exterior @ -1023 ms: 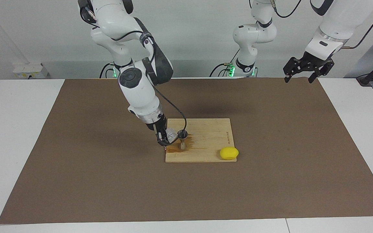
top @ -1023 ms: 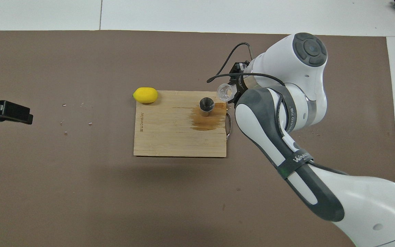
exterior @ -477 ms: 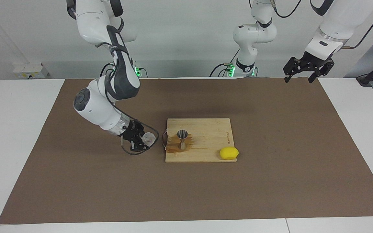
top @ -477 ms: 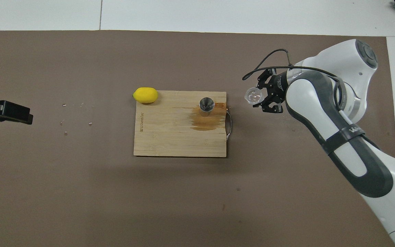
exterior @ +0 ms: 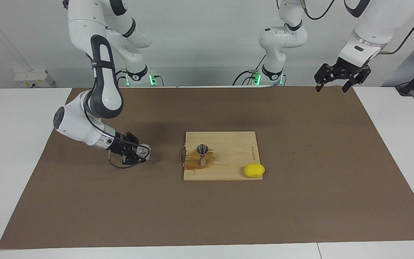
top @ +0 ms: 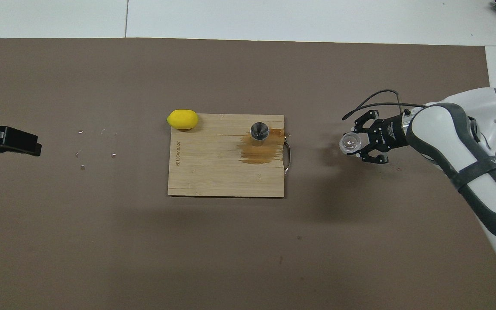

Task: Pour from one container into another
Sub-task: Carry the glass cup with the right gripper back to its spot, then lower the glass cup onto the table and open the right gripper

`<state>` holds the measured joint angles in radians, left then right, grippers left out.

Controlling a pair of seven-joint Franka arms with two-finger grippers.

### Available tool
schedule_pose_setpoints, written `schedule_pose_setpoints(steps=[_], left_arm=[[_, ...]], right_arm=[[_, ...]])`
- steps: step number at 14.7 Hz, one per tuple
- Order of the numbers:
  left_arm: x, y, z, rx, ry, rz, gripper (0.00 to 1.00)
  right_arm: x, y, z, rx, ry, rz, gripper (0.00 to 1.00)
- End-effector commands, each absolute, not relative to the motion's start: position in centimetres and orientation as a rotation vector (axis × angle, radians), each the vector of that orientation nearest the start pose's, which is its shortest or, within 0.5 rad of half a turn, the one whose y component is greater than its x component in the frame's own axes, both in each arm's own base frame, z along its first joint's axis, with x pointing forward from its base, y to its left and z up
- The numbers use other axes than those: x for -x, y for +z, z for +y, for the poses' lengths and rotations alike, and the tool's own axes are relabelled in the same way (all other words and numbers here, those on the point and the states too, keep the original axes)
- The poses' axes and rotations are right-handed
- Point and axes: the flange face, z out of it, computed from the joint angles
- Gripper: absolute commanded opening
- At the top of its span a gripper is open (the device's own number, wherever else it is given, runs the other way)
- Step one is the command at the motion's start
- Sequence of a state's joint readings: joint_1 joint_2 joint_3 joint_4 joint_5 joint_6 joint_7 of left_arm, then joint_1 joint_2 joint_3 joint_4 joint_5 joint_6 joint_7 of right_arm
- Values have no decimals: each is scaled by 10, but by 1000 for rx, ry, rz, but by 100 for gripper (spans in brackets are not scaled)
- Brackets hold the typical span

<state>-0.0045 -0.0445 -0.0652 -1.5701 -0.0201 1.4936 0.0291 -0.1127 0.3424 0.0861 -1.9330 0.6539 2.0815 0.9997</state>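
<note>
Glass [exterior: 143, 150] sits clamped in the right gripper [exterior: 138, 153], low over the mat; released from a tilt, it could tip and roll. Jigger [exterior: 202, 154] stands apart toward the left arm on the board [exterior: 235, 144], in a spill. Left gripper [exterior: 340, 77] waits, fully open and empty.

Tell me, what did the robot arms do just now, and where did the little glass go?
The right gripper, shut on the glass tumbler, carried it away from over the metal jigger on the wooden board, toward the right arm's end of the table, over the brown mat. The jigger, the brown spill, the lemon and the waiting, open left gripper stayed put.
</note>
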Motion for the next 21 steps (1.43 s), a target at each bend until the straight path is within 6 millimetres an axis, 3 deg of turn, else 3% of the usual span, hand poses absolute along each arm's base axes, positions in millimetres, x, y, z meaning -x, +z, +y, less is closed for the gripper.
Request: schedule_pose_setpoints(steps=[1, 7, 17, 18, 19, 20, 21], left_arm=[[-526, 642, -36, 3140, 39, 155, 100], [-526, 642, -36, 3140, 39, 155, 100], [-526, 642, -36, 3140, 41, 155, 100], [-526, 642, -36, 3140, 39, 155, 100], [-526, 642, -36, 3140, 39, 155, 100], [-526, 642, -36, 3140, 41, 155, 100], [-526, 642, -36, 3140, 39, 155, 100]], right_arm=[[-579, 297, -11, 2022, 617, 1658, 0], [-560, 264, -68, 2033, 653, 1557, 0], [-540, 249, -106, 2027, 623, 1535, 1], [-540, 249, -106, 2028, 623, 1536, 11], [-540, 249, -106, 2027, 623, 1538, 33], [-540, 250, -107, 2028, 622, 1539, 63], [-540, 252, -108, 2024, 616, 1547, 86]])
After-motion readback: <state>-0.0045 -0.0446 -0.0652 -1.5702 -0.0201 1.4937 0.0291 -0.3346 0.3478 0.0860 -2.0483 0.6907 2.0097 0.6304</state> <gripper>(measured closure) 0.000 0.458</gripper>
